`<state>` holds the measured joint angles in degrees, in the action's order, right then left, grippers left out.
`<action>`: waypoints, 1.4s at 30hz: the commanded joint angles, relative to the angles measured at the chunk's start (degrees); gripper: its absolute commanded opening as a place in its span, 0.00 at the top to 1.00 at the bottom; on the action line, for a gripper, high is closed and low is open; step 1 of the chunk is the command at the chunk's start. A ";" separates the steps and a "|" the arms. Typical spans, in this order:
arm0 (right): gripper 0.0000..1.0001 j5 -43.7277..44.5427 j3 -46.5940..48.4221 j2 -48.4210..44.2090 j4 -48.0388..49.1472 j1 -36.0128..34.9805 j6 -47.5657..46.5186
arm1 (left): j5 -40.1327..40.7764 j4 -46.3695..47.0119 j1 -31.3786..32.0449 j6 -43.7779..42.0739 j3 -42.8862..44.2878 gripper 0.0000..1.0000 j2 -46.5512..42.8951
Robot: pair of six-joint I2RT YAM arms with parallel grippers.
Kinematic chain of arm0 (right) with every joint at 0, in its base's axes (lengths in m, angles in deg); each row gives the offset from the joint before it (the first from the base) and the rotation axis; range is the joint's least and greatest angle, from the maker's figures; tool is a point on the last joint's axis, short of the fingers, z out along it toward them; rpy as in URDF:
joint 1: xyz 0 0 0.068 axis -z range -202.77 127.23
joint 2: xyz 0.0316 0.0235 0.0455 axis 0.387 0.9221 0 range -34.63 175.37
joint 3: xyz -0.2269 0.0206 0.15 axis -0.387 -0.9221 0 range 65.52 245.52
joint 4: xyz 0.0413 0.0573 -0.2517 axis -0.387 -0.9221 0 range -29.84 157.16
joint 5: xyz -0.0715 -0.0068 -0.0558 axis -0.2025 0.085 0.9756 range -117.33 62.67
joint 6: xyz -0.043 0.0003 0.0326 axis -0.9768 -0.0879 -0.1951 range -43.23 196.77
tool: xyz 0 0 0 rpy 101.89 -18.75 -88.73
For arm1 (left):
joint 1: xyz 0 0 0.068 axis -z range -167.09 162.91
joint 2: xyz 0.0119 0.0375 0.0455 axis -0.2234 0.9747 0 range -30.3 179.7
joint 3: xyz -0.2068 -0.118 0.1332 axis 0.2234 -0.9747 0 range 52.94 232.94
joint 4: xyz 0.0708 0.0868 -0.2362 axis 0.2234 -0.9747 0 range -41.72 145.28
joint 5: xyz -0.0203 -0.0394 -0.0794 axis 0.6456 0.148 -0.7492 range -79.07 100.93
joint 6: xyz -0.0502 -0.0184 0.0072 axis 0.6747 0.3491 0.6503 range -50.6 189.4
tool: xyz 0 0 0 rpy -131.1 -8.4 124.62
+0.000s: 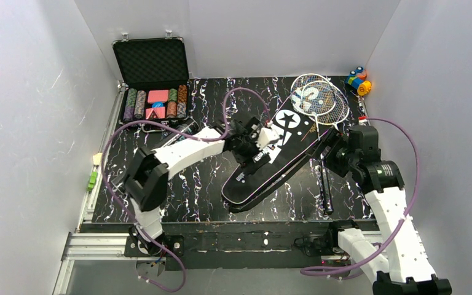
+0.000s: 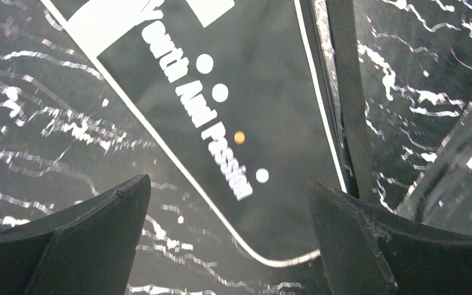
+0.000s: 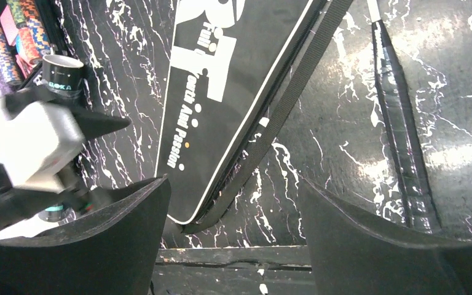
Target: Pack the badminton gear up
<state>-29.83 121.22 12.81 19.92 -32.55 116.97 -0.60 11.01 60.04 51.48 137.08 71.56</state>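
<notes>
Left claw (image 2: 227, 184), fingers spread wide and empty, hangs over the black racket bag (image 1: 270, 166), which lies slantwise mid-desk (image 1: 203, 184). Two silver rackets (image 1: 316, 98) rest with heads overlapping at the bag's far right end. Right claw (image 3: 233, 184), likewise apart, hovers above the bag's strap (image 3: 293, 98).

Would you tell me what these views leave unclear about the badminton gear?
Tube: top view, mostly behind the left arm.
Rackets: shafts, top view, partly under the right arm.
Bag lettering: left wrist view, blurred, cut by the top edge.
Shuttlecocks: seen in no view.
</notes>
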 commanded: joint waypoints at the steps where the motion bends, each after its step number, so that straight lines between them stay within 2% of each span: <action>1: 0.16 2.17 0.73 -3.41 -3.97 0.93 0.65 | 2.70 5.46 2.93 1.26 3.85 0.02 5.00; 4: 0.15 2.17 -0.06 -4.65 -4.45 1.38 1.07 | 3.39 8.45 4.36 0.85 4.91 0.02 8.73; 9: 0.15 1.93 -1.69 -3.99 -3.88 1.90 0.83 | 3.11 8.02 5.86 3.36 7.85 0.06 14.12; 18: 0.15 0.60 -3.89 -2.39 -0.74 2.72 0.25 | 7.37 11.93 8.91 3.40 6.10 0.08 17.00; 24: 0.15 -0.34 -5.20 -2.18 0.70 3.26 0.12 | 9.30 14.15 10.01 3.01 3.28 0.11 15.27; 28: 0.16 -0.70 -5.70 -1.96 1.61 3.60 0.08 | 10.66 14.73 10.17 2.43 2.14 0.23 15.09; 31: 0.17 -1.34 -6.11 -1.92 2.28 3.71 0.05 | 12.73 14.80 10.17 2.29 1.91 0.39 14.16; 37: 0.20 -2.68 -7.11 -1.95 3.35 3.67 -0.08 | 11.54 13.65 10.17 2.71 1.30 0.72 11.10; 39: 0.20 -2.87 -7.47 -1.91 3.53 3.69 -0.26 | 8.67 12.89 10.18 2.86 0.87 0.76 9.73; 42: 0.20 -2.96 -8.15 -2.18 3.93 3.71 -0.51 | 4.97 11.27 10.17 4.13 1.06 0.76 7.89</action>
<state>-32.04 114.05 10.86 21.45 -29.14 117.23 8.62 24.13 70.45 54.39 138.43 86.12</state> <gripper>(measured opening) 0.802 0.246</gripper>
